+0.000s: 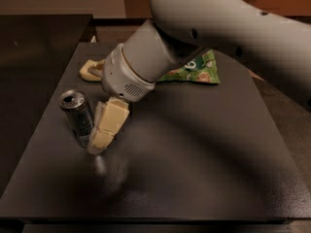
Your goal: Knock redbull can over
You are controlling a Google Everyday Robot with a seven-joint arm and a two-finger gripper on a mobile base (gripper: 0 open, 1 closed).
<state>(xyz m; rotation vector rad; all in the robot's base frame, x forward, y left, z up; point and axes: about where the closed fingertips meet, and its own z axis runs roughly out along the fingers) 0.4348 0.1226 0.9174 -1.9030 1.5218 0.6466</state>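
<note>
The redbull can stands upright on the dark table, left of centre, its pull-tab top showing. My gripper hangs from the big grey arm and reaches down just right of the can, its cream-coloured fingers right beside the can's side, touching it or nearly so. The fingers are spread wide open with nothing between them.
A green snack bag lies at the back of the table, partly behind the arm. A pale yellow sponge lies at the back left, mostly hidden by the arm's wrist. A second dark surface stands to the left.
</note>
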